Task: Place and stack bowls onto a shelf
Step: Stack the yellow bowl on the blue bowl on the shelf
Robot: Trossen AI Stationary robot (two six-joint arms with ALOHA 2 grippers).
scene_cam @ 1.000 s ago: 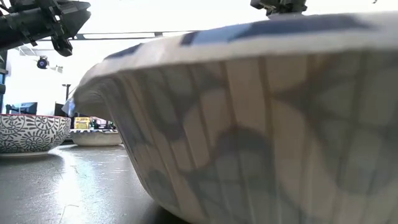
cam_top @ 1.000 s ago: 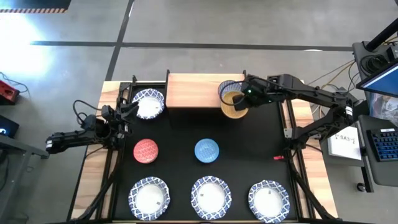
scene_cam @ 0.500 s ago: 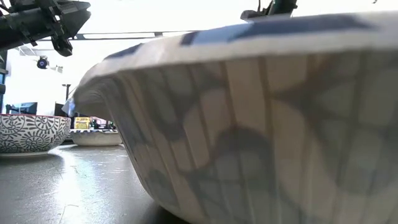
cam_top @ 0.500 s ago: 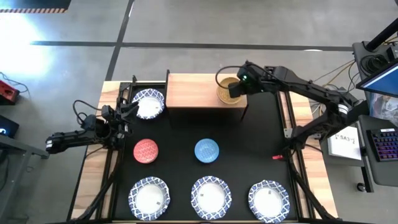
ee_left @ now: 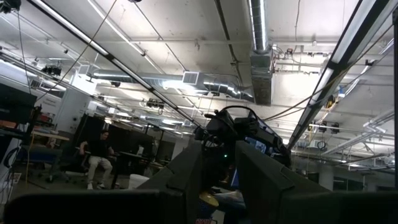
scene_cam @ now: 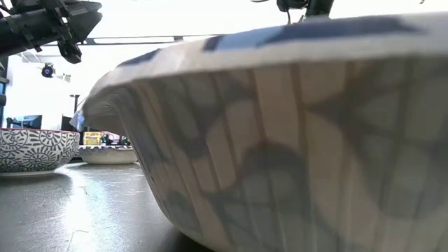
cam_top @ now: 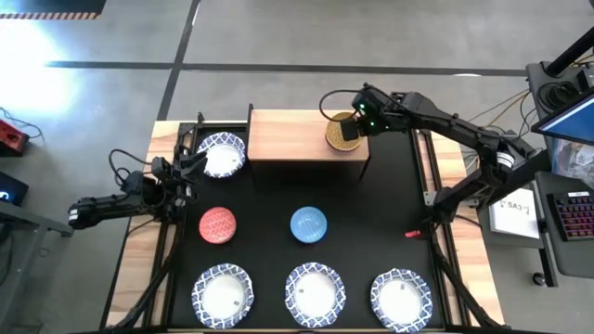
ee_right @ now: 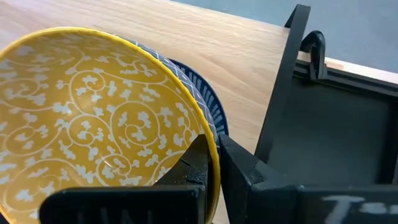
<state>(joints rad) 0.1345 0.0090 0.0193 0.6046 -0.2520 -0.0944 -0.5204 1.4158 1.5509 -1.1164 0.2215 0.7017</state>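
Observation:
My right gripper (cam_top: 356, 130) is shut on the yellow bowl (cam_top: 341, 133), which it holds over the right end of the light-wood shelf (cam_top: 292, 137). In the right wrist view a blue-latticed wall (ee_right: 186, 78) shows under the yellow bowl (ee_right: 93, 118); whether that is a second bowl I cannot tell. A wide white bowl (cam_top: 221, 154) sits on the mat left of the shelf. My left gripper (cam_top: 192, 160) waits open beside that bowl. The red bowl (cam_top: 218, 224), the blue bowl (cam_top: 308, 224) and three wide white bowls (cam_top: 314, 293) rest on the mat. My right gripper pinches the yellow bowl's rim (ee_right: 211, 142) on the side toward the table's right, one finger (ee_right: 196, 163) inside and one finger (ee_right: 242, 168) outside. It comes slanting down from the right. The bowl sits tilted over the shelf board (ee_right: 236, 56); whether it touches the board I cannot tell.
The black mat (cam_top: 380, 223) has free room between the bowls and right of the blue bowl. A black frame (ee_right: 283, 81) edges the mat beside the shelf. A small red thing (cam_top: 414, 235) lies near the right edge. One near white bowl (scene_cam: 294, 126) fills the low view.
My right gripper has carried the yellow bowl from the shelf's near right corner toward the table's far edge, so that it now hangs over the shelf's right end. The bowl shows less tilt than before. The left arm has kept still.

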